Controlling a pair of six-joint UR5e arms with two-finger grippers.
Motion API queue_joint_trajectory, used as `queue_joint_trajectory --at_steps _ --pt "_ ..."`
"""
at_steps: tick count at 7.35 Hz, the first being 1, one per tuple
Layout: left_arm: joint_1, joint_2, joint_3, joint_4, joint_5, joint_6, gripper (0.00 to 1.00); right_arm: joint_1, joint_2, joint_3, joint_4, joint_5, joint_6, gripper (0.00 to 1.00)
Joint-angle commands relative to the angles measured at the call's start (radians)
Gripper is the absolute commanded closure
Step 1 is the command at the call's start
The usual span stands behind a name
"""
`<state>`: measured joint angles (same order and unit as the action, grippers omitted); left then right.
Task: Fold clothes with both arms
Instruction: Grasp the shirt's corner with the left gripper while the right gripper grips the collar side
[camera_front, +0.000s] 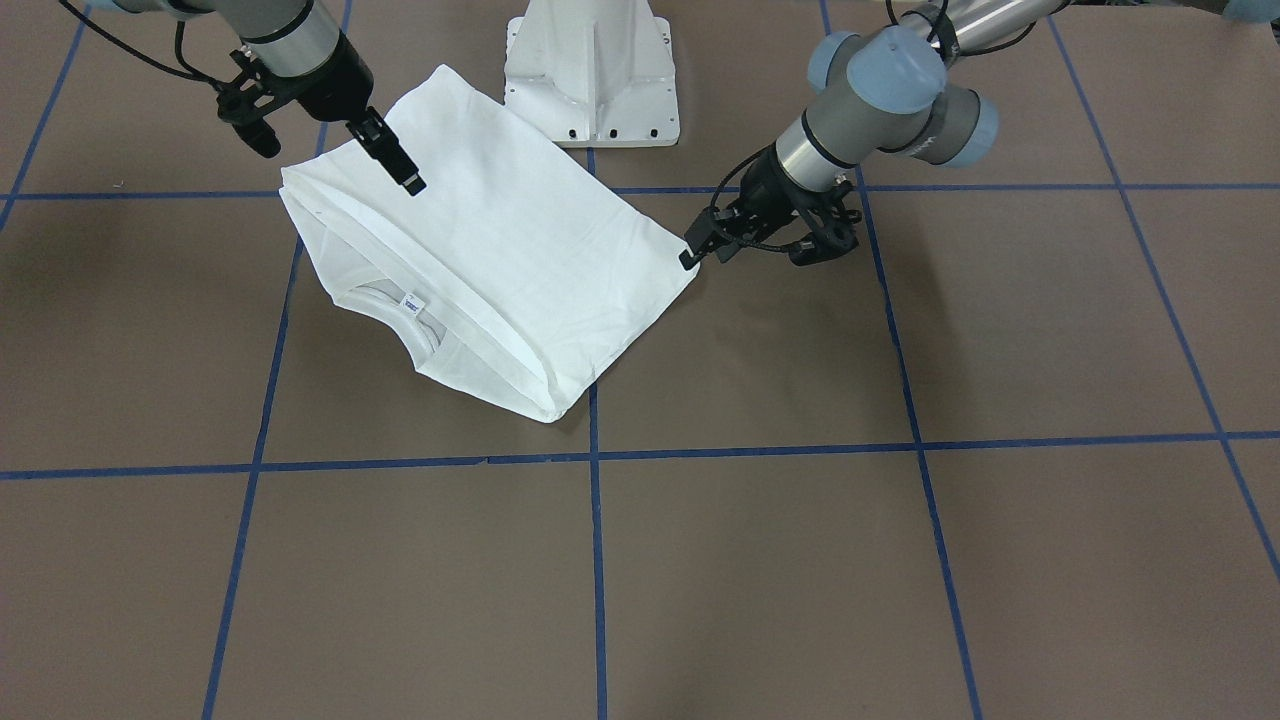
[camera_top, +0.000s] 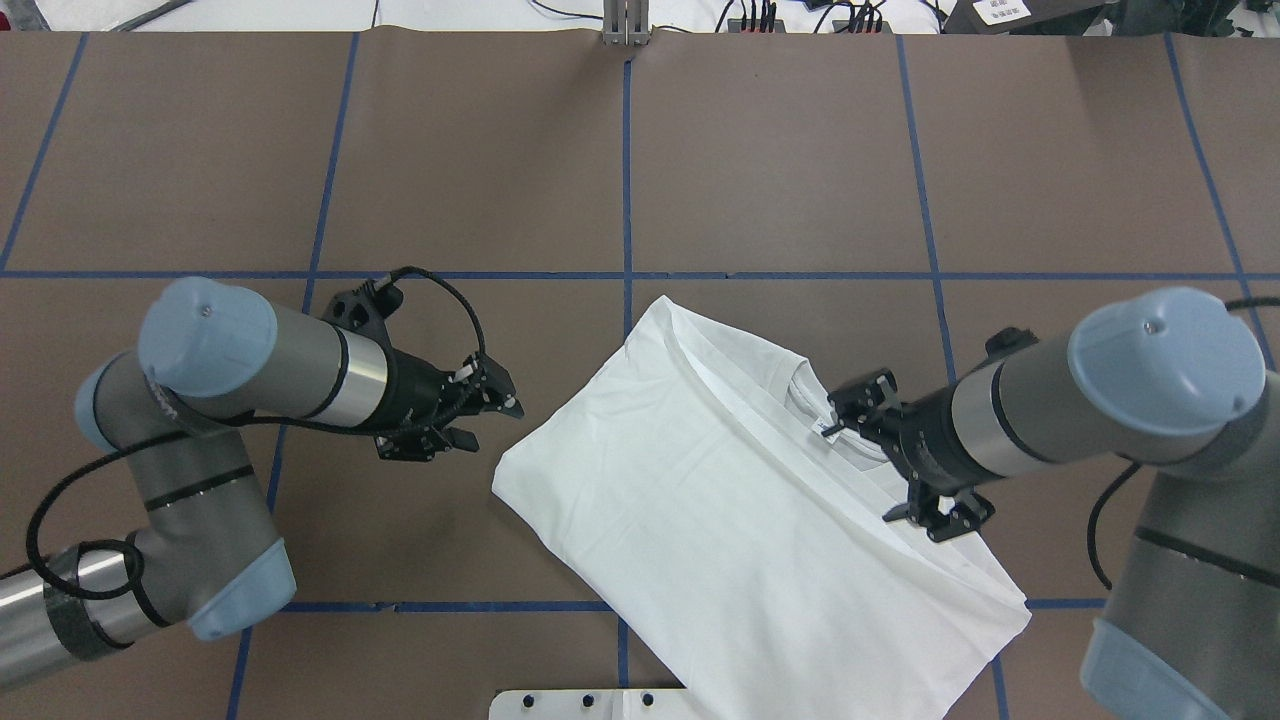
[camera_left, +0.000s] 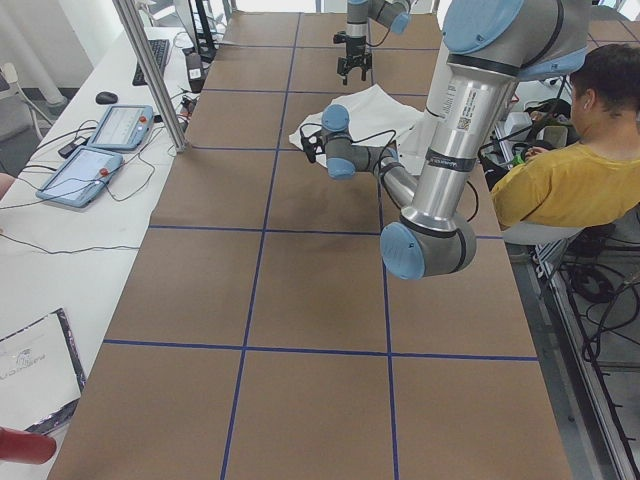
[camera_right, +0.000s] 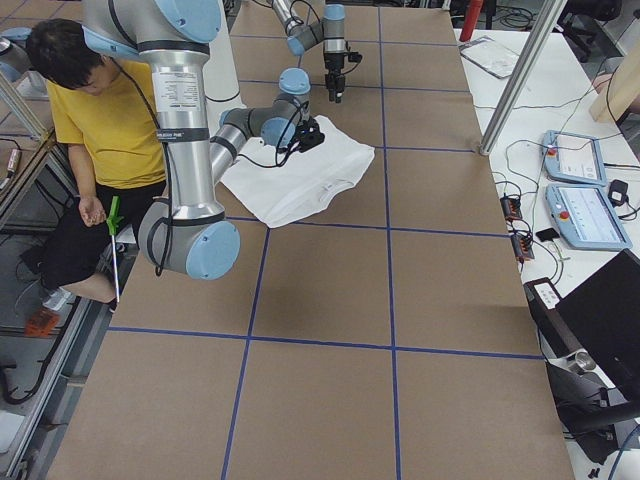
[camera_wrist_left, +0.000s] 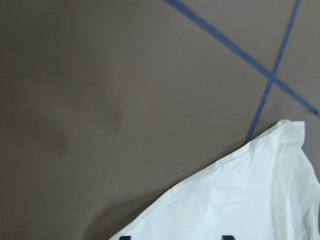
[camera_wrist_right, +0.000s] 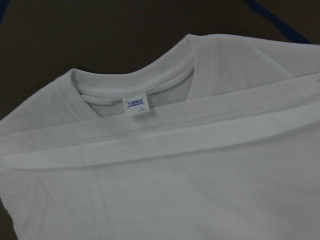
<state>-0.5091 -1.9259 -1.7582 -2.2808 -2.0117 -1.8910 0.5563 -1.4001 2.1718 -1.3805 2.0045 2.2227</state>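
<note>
With the shirt (camera_front: 500, 250) lying folded in half on the table (camera_front: 800, 560), close your left pincer (camera_front: 692, 255), now apart and empty at its corner, on both layers, then match it with the right pincer (camera_front: 410, 185), which is wide open, over the collar (camera_front: 395, 300) end.

"Where did the T-shirt (camera_top: 740, 500) lie?"

"Flat on the table (camera_top: 500, 150), just in front of the pedestal base (camera_front: 590, 80). Its neck label (camera_front: 411, 303) was on the T-shirt's edge away from that base."

"And the grippers?"

"The left gripper (camera_front: 695, 252) was just beside the T-shirt's left corner. The right gripper (camera_front: 410, 183) hung over the T-shirt's right part, near the label."
</note>
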Motion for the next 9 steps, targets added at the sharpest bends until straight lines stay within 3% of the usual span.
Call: queue_joint_trajectory --at_steps 1,4,6,7,8,9 --pt "0.093 -0.001 0.017 0.024 0.050 -0.053 0.34 0.073 0.059 -0.085 0.001 -0.010 -0.080 0.00" --pt "0.110 -0.008 0.025 0.081 0.054 -0.054 0.34 0.071 0.072 -0.096 -0.002 -0.010 -0.089 0.00" --pt "0.118 -0.011 0.032 0.083 0.129 -0.051 0.40 0.065 0.063 -0.095 -0.003 -0.010 -0.089 0.00" --pt "0.118 -0.011 0.033 0.092 0.136 -0.053 0.57 0.065 0.061 -0.093 -0.003 -0.010 -0.089 0.00" --pt "0.118 -0.011 0.031 0.095 0.169 -0.054 0.97 0.065 0.059 -0.093 -0.003 -0.010 -0.089 0.00" --pt "0.113 -0.010 0.029 0.096 0.172 -0.050 1.00 0.065 0.059 -0.093 -0.003 -0.010 -0.089 0.00"
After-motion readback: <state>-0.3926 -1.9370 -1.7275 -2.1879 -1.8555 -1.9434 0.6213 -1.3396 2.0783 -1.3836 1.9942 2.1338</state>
